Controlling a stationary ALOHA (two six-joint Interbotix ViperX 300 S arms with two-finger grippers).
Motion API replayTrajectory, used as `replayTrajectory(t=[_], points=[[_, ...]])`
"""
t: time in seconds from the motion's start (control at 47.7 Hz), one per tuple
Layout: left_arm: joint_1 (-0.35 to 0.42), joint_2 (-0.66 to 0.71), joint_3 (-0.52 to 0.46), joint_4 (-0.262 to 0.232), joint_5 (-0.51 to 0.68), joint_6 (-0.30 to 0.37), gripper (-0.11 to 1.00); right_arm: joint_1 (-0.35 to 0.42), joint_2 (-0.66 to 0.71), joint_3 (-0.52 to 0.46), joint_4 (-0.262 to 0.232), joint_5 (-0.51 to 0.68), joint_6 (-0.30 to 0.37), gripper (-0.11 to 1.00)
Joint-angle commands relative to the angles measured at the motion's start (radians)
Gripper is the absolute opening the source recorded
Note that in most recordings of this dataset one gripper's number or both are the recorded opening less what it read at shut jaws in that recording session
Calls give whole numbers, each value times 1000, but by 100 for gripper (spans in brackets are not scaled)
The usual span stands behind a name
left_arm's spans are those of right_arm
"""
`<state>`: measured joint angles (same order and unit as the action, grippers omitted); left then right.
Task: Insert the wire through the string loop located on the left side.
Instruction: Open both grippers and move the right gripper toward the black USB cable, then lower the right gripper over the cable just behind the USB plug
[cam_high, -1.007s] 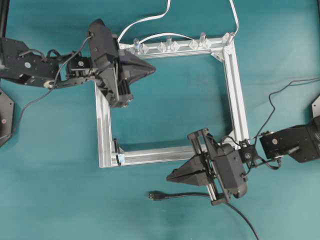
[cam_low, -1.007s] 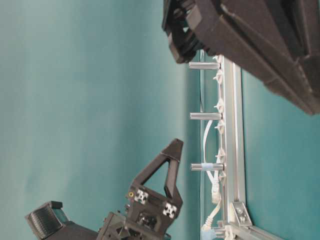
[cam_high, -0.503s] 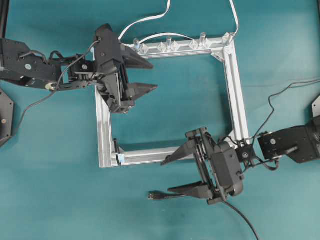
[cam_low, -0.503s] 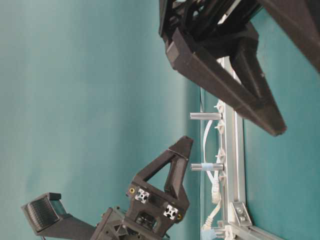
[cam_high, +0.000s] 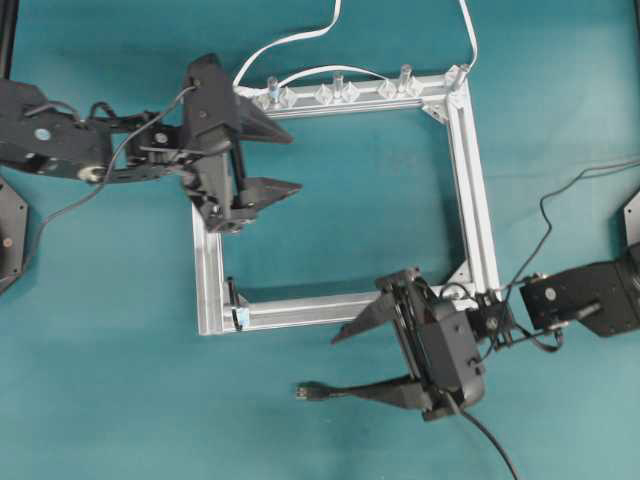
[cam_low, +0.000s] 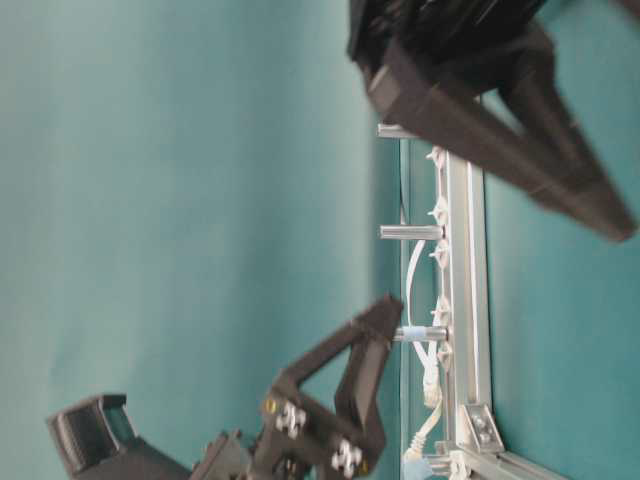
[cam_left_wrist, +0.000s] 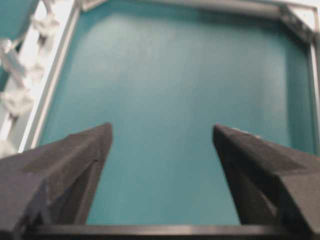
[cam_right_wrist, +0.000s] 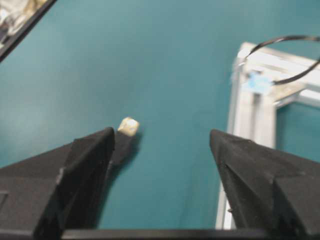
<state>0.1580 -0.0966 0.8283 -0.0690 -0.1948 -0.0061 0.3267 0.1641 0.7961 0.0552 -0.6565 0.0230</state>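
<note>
Lying lengthwise left-right on the teal surface (cam_high: 120, 400), the thin black wire's plug (cam_high: 306, 391) is pointing left beside the spread, empty right end effector (cam_high: 345, 362), the nearer arm.

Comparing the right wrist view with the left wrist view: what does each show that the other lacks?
Right wrist: the wire with its metallic-tipped plug beside one finger of the open right gripper, and the string loop with its blue tab on the frame's corner.
Left wrist: clear pegs along one rail, and the open left gripper.
Both: teal table, aluminium frame.
</note>
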Motion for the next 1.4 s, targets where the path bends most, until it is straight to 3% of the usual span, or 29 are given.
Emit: replayTrajectory(t=[0.0,0.126,0.252,0.461,0.608,0.818,1.384], points=[[-3,-60,12,3,29,5,86,26,-28,-20,46,15,-5,81],[-20,-104,51,3,54,5,86,54,-28,-20,158,9,-32,81],[-35,-127,75,3,61,3,86,89,-28,-23,268,-8,-107,81],[-43,-130,87,3,61,3,86,143,-26,-28,523,-63,-264,81],[-43,-130,94,3,61,3,86,170,-25,-34,621,-84,-334,81],[-46,-155,117,3,63,3,86,192,3,-64,647,-83,-341,81],[-87,-235,163,3,146,0,86,196,91,-118,646,-8,-344,81]])
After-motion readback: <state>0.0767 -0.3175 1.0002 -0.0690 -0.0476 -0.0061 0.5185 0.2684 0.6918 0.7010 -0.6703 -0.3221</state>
